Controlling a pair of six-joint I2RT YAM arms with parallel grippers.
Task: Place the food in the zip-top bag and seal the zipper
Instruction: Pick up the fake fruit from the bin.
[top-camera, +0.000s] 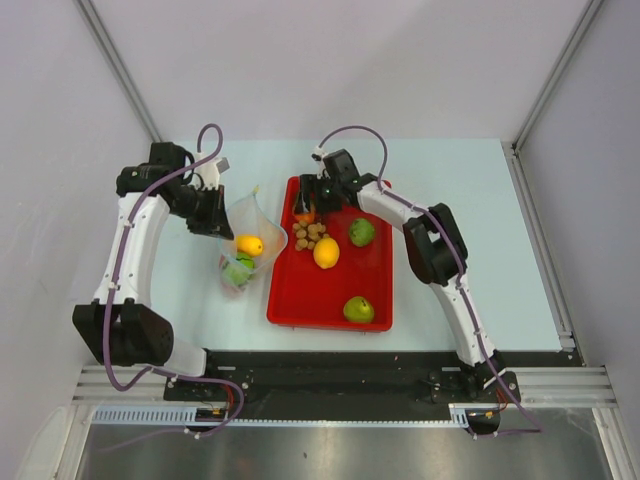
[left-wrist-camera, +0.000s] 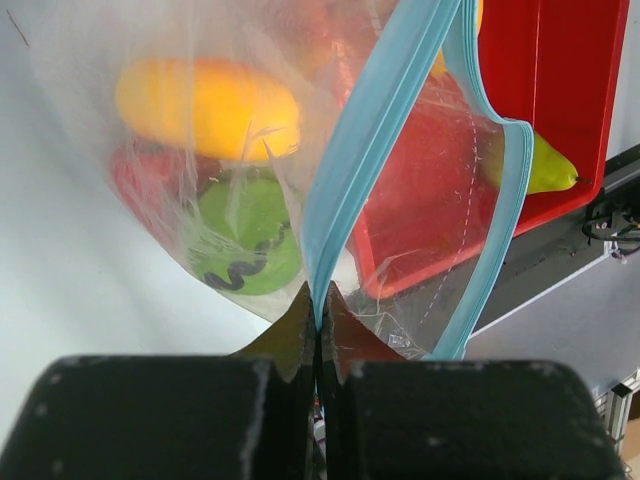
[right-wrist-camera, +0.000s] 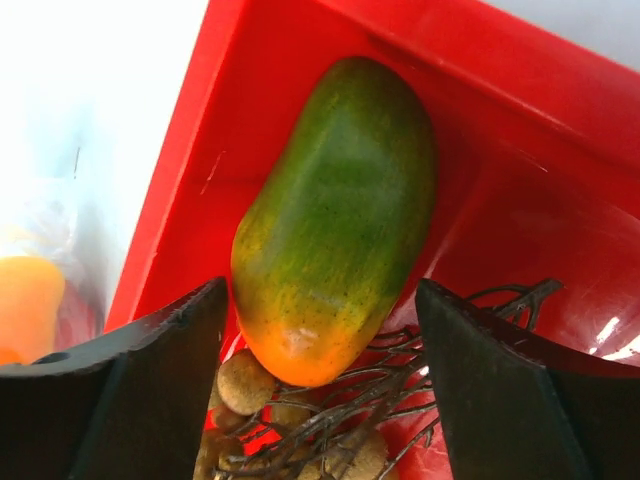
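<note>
On the pale tabletop (top-camera: 470, 200) a red tray (top-camera: 330, 318) sat toward the near edge, the clear bag (top-camera: 247, 212) just left of it. The left hand (left-wrist-camera: 318, 300) pinched the bag's blue zipper (left-wrist-camera: 370, 130); the right hand (right-wrist-camera: 320, 290) stood spread astride a mango (right-wrist-camera: 340, 200) in the tray's far-left corner. Best close squarely across its middle.

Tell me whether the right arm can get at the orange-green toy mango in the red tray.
Probably yes: its open end effector straddles the orange-green toy mango, nothing between them; small brown nuts crowd one end.
</note>
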